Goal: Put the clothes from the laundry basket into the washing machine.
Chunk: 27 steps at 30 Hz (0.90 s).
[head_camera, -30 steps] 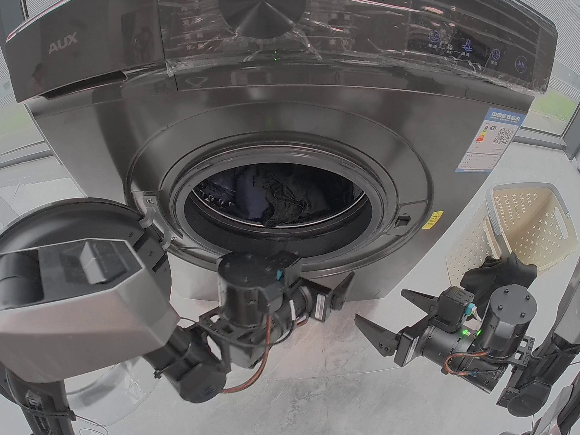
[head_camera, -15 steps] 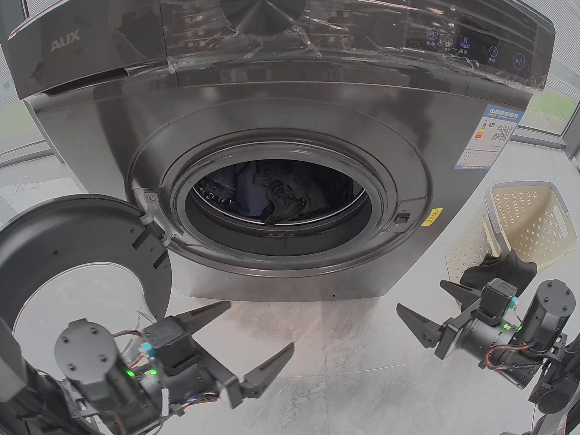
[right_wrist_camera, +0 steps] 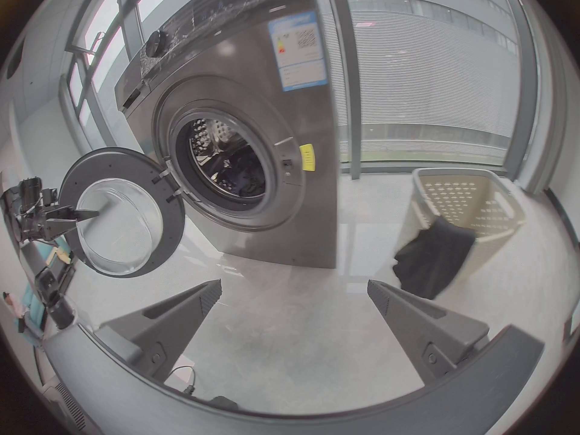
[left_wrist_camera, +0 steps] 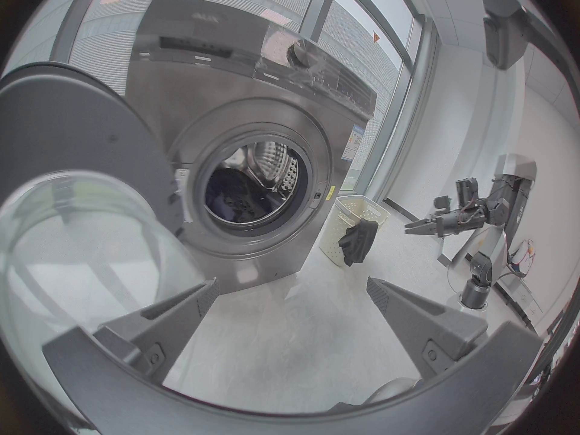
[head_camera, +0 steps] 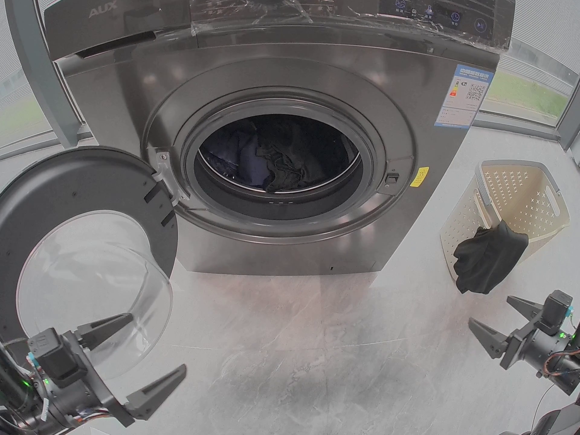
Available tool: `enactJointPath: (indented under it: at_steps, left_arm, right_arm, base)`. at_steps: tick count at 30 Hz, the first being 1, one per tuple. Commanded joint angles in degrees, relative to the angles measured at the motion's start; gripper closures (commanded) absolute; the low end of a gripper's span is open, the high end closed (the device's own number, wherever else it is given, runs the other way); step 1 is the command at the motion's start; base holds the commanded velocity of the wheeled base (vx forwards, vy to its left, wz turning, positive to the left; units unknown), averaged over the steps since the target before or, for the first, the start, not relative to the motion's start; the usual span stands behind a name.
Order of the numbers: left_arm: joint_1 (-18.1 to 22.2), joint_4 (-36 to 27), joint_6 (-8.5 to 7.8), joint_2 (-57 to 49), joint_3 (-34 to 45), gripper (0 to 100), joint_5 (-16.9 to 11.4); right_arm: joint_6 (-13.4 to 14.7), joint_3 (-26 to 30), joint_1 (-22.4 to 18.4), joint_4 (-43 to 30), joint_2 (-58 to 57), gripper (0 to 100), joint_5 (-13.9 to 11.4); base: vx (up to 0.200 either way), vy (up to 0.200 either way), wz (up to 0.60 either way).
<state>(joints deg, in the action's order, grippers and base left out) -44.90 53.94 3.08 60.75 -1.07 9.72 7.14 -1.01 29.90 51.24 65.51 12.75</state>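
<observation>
Right, the black garment (head_camera: 488,258) hangs over the front rim of the laundry basket (head_camera: 531,182), just beyond my right gripper (head_camera: 490,310), whose jaws stand wide apart with nothing between them. More dark clothes (head_camera: 278,155) lie in the drum of the washing machine (head_camera: 284,61), well ahead of both grippers. My left gripper (head_camera: 157,342) is spread wide and empty too, just in front of the glass of the open door (head_camera: 78,188).
</observation>
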Motion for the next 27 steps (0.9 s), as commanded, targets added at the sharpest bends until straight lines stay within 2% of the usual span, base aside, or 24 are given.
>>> enactJointPath:
  at_steps: [1, 2, 4, 7, 10, 13, 14, 16, 19, 21, 24, 25, 26, 27]
  left_arm:
    - [11.76, -17.56, -1.24, -26.38, 1.07, 0, -3.3]
    - [13.61, -21.51, -1.41, -30.51, 1.07, 0, -4.27]
    - [15.81, -25.03, -1.15, -34.38, 1.07, 0, -4.88]
    - [18.79, -30.04, -0.71, -39.83, 1.07, 0, -5.23]
    - [21.08, -33.9, -0.54, -43.87, 1.07, 0, -5.76]
    - [24.86, -41.9, 0.34, -50.73, 1.07, 0, -6.02]
    - [27.06, -45.86, 0.43, -53.45, 1.07, 0, -6.11]
    - [29.52, -49.72, 0.61, -56.35, 1.07, 0, -6.73]
    - [29.69, -49.9, 2.36, -56.44, 1.07, 0, -7.43]
    - [30.13, -49.9, 3.6, -56.26, 1.07, 0, -7.52]
    - [32.15, -49.9, 3.07, -55.47, 1.07, 0, -7.61]
    - [35.93, -49.9, 2.28, -55.38, 1.07, 0, -7.78]
    - [38.31, -49.99, 1.31, -55.38, 1.07, 0, -7.87]
    - [39.98, -49.9, 0.17, -55.56, 1.07, 0, -7.87]
  right_arm:
    - [-1.34, 1.01, -8.02, -17.84, -27.63, 0, 1.57]
    - [-1.52, 1.01, -9.95, -24.25, -34.84, 0, 1.22]
    - [-2.05, 0.66, -11.71, -30.58, -41.25, 0, 0.96]
    - [-4.33, 0.05, -14.17, -37.09, -48.55, 0, 0.96]
    - [-5.03, -0.22, -15.93, -40.25, -52.94, 0, 0.78]
    - [-5.12, 0.4, -18.21, -44.03, -57.69, 0, 0.78]
    - [-4.86, 1.01, -19.01, -47.02, -60.06, 0, 0.87]
    - [-3.72, 0.75, -19.27, -48.78, -60.41, 0, 1.4]
    - [-3.01, 0.92, -19.71, -47.81, -60.24, 0, 3.07]
    - [-3.72, 0.84, -21.55, -48.25, -60.15, 0, 6.41]
    - [-5.47, 0.84, -24.28, -48.42, -60.15, 0, 7.38]
    - [-6.62, 0.84, -26.12, -48.42, -60.59, 0, 6.85]
    - [-6.97, 0.75, -27.62, -48.51, -61.12, 0, 5.0]
    - [-7.23, 0.75, -28.59, -48.6, -61.73, 0, 1.05]
  base:
    - [-0.2, 0.0, 0.0]
    - [-0.2, 0.0, 0.0]
    - [-0.2, 0.0, 0.0]
    - [-0.2, 0.0, 0.0]
    - [-0.067, 0.0, 0.0]
    - [0.0, 0.0, 0.0]
    - [0.0, 0.0, 0.0]
    - [0.0, -0.2, 0.0]
    - [0.0, -0.2, 0.0]
    - [0.0, -0.2, 0.0]
    - [0.0, -0.2, 0.0]
    - [0.0, -0.2, 0.0]
    - [0.0, -0.2, 0.0]
    - [0.0, -0.2, 0.0]
